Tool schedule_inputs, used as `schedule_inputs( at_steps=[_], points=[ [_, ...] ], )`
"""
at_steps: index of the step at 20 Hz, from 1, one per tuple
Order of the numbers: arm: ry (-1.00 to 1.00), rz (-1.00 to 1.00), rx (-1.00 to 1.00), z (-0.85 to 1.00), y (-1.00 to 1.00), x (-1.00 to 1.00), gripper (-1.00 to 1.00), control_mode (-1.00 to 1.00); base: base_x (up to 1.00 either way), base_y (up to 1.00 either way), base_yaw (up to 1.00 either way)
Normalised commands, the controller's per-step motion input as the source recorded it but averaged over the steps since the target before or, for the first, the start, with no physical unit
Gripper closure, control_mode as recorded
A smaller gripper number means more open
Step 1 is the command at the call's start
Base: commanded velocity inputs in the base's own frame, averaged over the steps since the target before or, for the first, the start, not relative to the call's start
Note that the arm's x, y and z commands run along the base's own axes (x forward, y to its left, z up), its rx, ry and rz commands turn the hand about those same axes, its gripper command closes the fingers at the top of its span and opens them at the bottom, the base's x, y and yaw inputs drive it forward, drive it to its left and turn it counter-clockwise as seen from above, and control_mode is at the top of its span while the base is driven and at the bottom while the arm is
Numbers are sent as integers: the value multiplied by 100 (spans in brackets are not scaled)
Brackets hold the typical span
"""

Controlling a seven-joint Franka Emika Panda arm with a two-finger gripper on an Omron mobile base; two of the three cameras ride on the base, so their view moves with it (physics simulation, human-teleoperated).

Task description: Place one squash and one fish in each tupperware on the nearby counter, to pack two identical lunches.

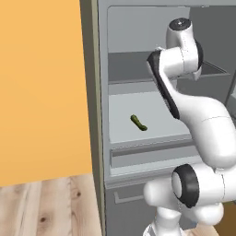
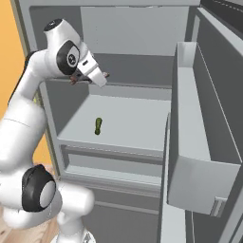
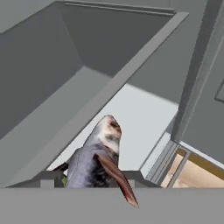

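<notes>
A grey fish (image 3: pixel 98 155) with a reddish fin sits between my gripper's (image 3: pixel 93 178) two dark finger tips, head pointing away from the hand; the gripper is shut on it. In the right base view my hand (image 2: pixel 91 71) hangs high at the left of the open fridge, above the shelf. A slim dark green squash (image 1: pixel 138 123) lies alone on the pale fridge shelf (image 2: pixel 133 126), well below the hand; it appears as the green squash (image 2: pixel 98 126) from the other side. The tupperware is out of view.
The fridge door (image 2: pixel 209 118) stands open on the right, with a grey door bin (image 2: pixel 190 156) jutting inward. A drawer front (image 2: pixel 109 161) lies under the shelf. An orange panel (image 1: pixel 41 92) borders the fridge's left side, above wood flooring (image 1: pixel 50 207).
</notes>
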Motion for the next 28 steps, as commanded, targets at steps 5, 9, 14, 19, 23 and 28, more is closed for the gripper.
schedule_inputs(
  at_steps=[5, 9, 14, 19, 23, 28],
  points=[
    [-24, 4, -1, -10, 2, -100, 100, -100, 0, 0, 0],
    [-1, 29, 0, 0, 8, -99, 100, -100, 0, 0, 0],
    [0, 44, -5, 0, 49, -65, 100, -100, 0, 0, 0],
    [8, 37, -10, 2, 57, -27, 100, -100, 0, 0, 0],
    [12, 22, -13, 2, 32, -9, 100, -100, 0, 0, 0],
    [14, 0, -11, 8, 0, -44, 100, -100, 0, 0, 0]
  ],
)
